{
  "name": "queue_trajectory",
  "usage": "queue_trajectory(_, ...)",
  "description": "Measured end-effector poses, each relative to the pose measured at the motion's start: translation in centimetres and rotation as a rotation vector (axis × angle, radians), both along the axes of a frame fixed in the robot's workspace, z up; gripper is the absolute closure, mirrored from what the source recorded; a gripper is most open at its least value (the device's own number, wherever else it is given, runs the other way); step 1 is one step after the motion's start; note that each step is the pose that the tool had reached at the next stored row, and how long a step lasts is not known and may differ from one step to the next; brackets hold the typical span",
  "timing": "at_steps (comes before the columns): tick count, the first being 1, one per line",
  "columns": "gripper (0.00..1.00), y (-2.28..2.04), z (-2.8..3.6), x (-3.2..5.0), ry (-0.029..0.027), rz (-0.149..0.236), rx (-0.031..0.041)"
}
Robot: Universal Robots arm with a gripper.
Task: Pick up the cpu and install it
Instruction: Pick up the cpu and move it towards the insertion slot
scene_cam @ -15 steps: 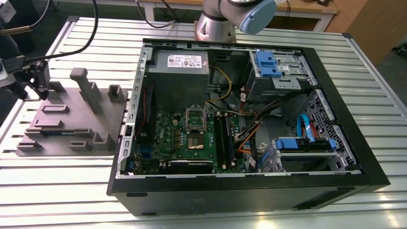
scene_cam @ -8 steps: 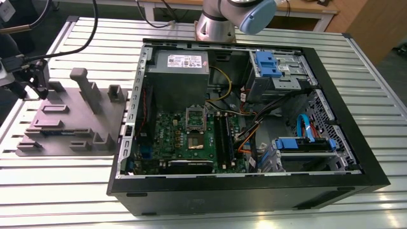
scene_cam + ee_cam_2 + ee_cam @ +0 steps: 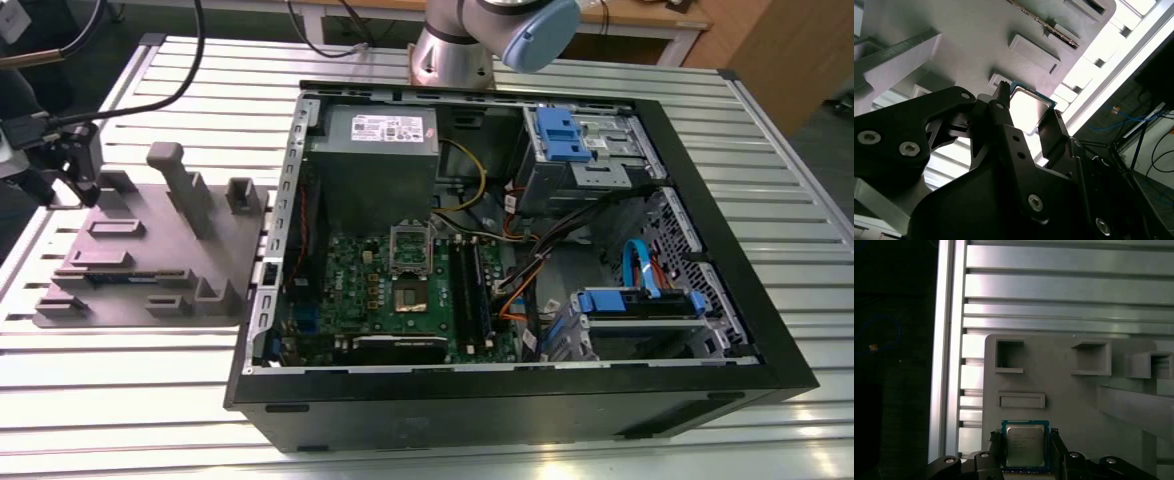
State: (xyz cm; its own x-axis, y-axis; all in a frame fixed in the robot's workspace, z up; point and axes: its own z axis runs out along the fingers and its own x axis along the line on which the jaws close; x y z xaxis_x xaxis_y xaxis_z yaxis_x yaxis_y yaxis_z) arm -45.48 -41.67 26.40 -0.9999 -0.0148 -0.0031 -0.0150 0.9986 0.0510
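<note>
— Where's the working end of the arm?
— Far over on the exterior view's left. The gripper [image 3: 67,180] hangs at the back corner of the grey fixture plate [image 3: 154,235], which lies on the slatted aluminium table [image 3: 120,390].
— Has it got hold of anything?
— Yes. In the first wrist view its fingers [image 3: 1056,444] have closed in just as far as the chip allows. They press on two opposite edges of the cpu [image 3: 1025,446], whose silver top faces the camera. The second wrist view shows the same pinch. The chip is clear of the plate.
— And to the right of the plate?
— The open black computer case [image 3: 534,405] is just beside it. Inside, the grey power supply [image 3: 380,170] sits at the back. The green motherboard [image 3: 387,300] is in front of that, with the silver socket frame [image 3: 411,245] on it. Further right there's a tangle of cables [image 3: 534,250], then a blue drive cage [image 3: 567,135] at the back and a second blue cage [image 3: 641,305] nearer the front.
</note>
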Motion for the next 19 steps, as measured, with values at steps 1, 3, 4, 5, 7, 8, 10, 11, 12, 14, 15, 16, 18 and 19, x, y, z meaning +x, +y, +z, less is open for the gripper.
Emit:
queue_trajectory(1,0.53,0.00,0.03,0.00,0.0000,0.000,0.0000)
queue_trajectory(3,0.53,0.00,0.08,0.00,0.0000,0.000,0.0000)
queue_trajectory(4,0.53,0.00,0.11,0.00,0.0000,0.000,0.0000)
queue_trajectory(5,0.53,0.00,0.14,0.00,0.0000,0.000,0.0000)
queue_trajectory(7,0.53,0.00,0.19,0.00,0.0000,0.000,0.0000)
queue_trajectory(8,0.53,0.00,0.22,0.00,0.0001,0.000,-0.0001)
queue_trajectory(10,0.53,0.00,0.29,0.00,0.0001,0.000,0.0000)
queue_trajectory(11,0.53,0.00,0.32,0.00,0.0000,0.000,0.0000)
queue_trajectory(12,0.53,0.00,0.35,0.00,0.0000,0.000,0.0000)
queue_trajectory(14,0.53,0.00,0.41,0.00,-0.0001,0.000,0.0001)
queue_trajectory(15,0.53,0.00,0.43,0.00,-0.0001,0.000,0.0001)
queue_trajectory(16,0.53,0.00,0.46,0.00,-0.0001,0.000,0.0001)
queue_trajectory(18,0.53,0.00,0.51,0.00,0.0000,0.000,0.0000)
queue_trajectory(19,0.53,0.00,0.54,0.00,0.0001,0.000,0.0000)
